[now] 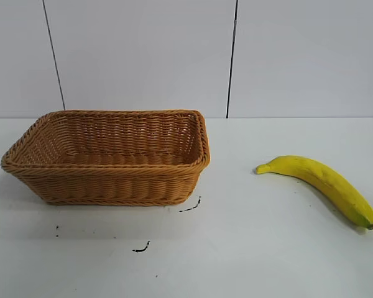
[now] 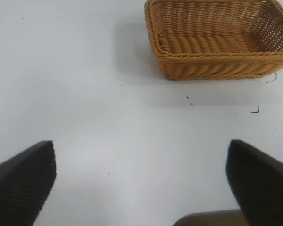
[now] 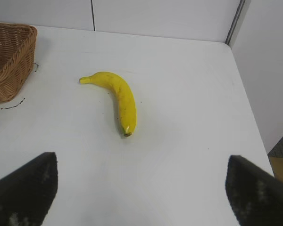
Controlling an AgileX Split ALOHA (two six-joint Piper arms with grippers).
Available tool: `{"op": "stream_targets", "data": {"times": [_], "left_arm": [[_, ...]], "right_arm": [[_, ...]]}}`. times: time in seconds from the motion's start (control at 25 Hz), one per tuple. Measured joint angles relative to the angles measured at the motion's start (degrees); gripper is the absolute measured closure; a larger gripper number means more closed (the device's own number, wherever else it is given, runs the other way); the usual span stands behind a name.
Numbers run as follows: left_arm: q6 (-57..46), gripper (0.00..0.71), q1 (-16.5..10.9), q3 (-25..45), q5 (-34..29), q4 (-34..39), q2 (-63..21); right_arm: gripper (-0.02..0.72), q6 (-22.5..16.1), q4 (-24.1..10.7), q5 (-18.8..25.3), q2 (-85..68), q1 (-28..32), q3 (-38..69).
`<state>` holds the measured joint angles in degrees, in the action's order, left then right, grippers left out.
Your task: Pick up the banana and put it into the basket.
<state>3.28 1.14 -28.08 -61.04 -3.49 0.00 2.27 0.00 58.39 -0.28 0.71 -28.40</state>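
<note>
Banana (image 1: 321, 183) is lying on the bench (image 1: 248, 261) at the wicker basket's (image 1: 109, 186) 3 o'clock, untouched; both grippers, right gripper (image 3: 141, 193) and left gripper (image 2: 141, 188), are hanging back, jaws spread wide, ready to reach.

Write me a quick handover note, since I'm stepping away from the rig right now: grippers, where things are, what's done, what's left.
Left gripper: open, empty, over bare table short of the basket.
Right gripper: open, empty, back from the banana, not touching it.
Banana lies flat on the white table, to the right of the basket and apart from it in the exterior view.
Basket holds nothing.
Done: nothing yet.
Left: grasp the banana, probably with the right arm, lift it, and put it into the basket.
</note>
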Motion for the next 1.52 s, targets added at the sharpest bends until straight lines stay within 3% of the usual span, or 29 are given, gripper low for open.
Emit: {"op": "stream_targets", "data": {"times": [0.64,1.52], "left_arm": [[0.0,0.015,0.0,0.0,0.0,0.0,0.0],[0.0,0.015,0.0,0.0,0.0,0.0,0.0]], "right_arm": [[0.014,0.0,0.0,0.3,2.3,0.0,-1.5],[0.014,-0.8,1.2,2.9,79.3,0.0,-45.1]]}}
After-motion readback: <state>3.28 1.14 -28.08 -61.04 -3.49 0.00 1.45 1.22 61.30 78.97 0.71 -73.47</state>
